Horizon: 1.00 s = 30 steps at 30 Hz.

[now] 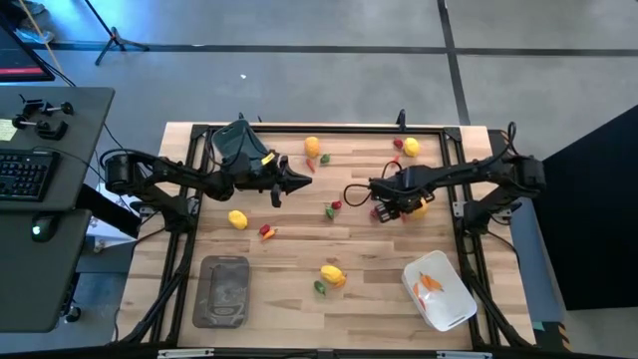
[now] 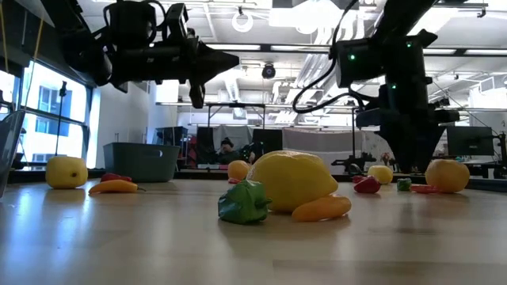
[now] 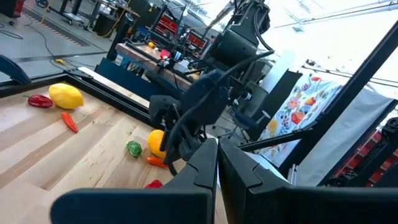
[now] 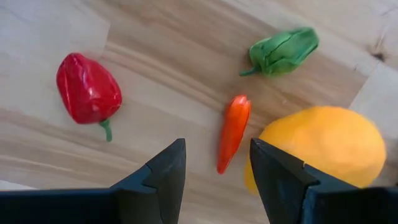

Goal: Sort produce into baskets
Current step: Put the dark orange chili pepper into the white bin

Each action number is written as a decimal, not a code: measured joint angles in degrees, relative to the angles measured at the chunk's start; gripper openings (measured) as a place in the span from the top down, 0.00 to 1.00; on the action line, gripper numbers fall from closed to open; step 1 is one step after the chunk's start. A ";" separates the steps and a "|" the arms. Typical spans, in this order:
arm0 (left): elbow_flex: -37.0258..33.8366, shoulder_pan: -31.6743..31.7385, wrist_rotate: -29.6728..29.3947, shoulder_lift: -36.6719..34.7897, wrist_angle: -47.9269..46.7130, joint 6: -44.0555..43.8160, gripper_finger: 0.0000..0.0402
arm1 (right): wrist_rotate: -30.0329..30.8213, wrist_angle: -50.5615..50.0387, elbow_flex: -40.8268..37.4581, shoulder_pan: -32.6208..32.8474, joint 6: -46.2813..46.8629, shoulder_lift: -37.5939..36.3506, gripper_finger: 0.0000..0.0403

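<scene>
The right pincer [image 4: 214,180], spread above the small orange chili [image 4: 233,132] beside the orange fruit [image 4: 320,146], should pinch its light, smooth, probably slippery middle.

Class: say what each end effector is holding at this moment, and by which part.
Nothing is held. The left end effector is shut on nothing, above the table. The right end effector is open over an orange stick.
</scene>
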 joint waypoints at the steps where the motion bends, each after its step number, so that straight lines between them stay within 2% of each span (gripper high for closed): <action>1: 0.00 0.00 -0.02 0.00 -0.02 0.00 1.00 | -0.03 0.06 0.00 -0.37 -0.33 0.00 0.58; 12: 0.00 0.00 -0.02 0.00 -0.29 0.02 1.00 | 0.02 0.70 -0.24 -0.89 -0.21 0.00 0.58; 21: 0.02 0.00 0.00 0.00 -0.31 0.02 1.00 | -1.54 7.48 -7.75 -1.27 0.38 0.00 0.58; 30: 0.02 0.00 -0.02 0.00 -0.33 0.01 1.00 | -2.47 10.96 -8.77 -1.24 -2.21 -0.09 0.61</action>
